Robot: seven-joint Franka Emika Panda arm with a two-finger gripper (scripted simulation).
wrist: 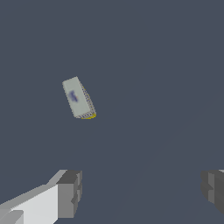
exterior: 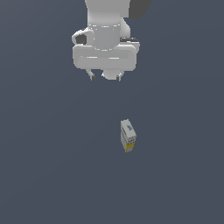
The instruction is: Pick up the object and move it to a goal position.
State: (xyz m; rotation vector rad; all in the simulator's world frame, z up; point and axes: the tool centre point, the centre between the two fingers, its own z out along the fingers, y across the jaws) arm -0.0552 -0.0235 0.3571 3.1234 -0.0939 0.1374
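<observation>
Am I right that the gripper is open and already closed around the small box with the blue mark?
Not quite. The gripper is open, but it is not around the box. The exterior view shows the box lying apart from it on the grey floor, and the wrist view shows nothing between the fingers.

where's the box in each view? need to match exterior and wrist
Exterior view: the box lies on the grey floor, below the hand and toward the exterior view's right.
Wrist view: the box lies ahead of the open fingers, untouched.
Shared landmark: the blue mark on its top face.
</observation>
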